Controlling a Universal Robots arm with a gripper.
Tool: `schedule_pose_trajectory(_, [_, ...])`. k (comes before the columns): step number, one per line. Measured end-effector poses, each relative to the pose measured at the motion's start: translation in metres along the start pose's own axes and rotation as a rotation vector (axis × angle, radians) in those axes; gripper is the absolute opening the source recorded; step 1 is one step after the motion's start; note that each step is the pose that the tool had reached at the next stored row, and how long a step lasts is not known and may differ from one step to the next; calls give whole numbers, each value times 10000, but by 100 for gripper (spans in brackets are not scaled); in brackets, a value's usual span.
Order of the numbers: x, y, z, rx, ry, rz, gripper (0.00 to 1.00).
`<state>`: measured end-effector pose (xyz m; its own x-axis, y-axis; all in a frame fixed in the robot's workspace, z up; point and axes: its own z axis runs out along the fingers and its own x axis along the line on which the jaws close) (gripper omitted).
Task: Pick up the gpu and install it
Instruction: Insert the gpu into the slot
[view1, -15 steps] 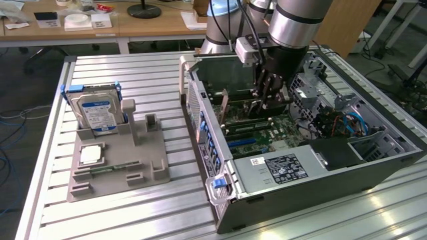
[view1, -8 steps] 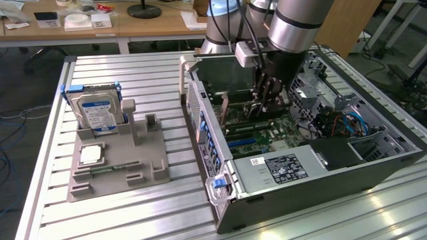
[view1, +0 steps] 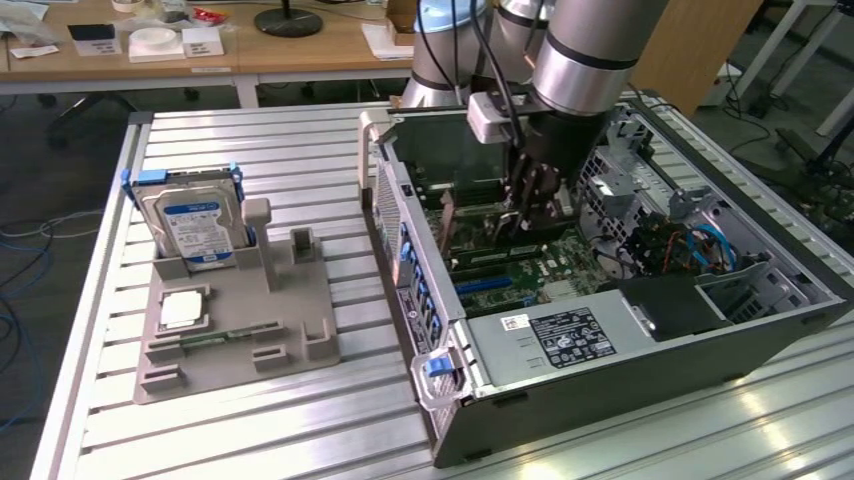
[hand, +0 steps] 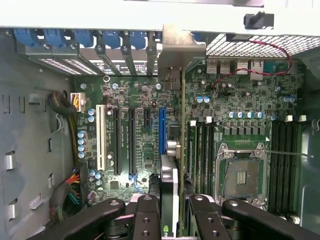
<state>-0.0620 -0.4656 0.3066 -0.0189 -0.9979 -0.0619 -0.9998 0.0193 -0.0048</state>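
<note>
Inside the open computer case (view1: 747, 330), my gripper (view1: 534, 212) reaches down over the motherboard (view1: 534, 270). It is shut on the gpu (hand: 170, 175), which I see edge-on in the wrist view between the two black fingers (hand: 149, 216). The card stands upright beside the blue expansion slot (hand: 162, 127). Its silver bracket (hand: 182, 47) sits at the rear wall's slot openings. In the exterior view the gpu (view1: 467, 222) runs from the gripper toward the case's rear wall. Whether its edge sits in the slot I cannot tell.
A grey fixture (view1: 240, 320) on the exterior view's left holds a hard drive in a blue frame (view1: 194, 220) and a slim memory stick (view1: 214, 338). In the case are a power supply (view1: 561, 335), a bare processor socket (hand: 242, 175), blue slot clips (hand: 75, 37) and cable bundles (hand: 65, 105).
</note>
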Motion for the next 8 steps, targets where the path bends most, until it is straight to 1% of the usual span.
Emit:
schedule_pose_trajectory(5, [11, 1, 46, 2, 0, 31, 27])
schedule_pose_trajectory(8, [16, 0, 87, -4, -6, -68, 27])
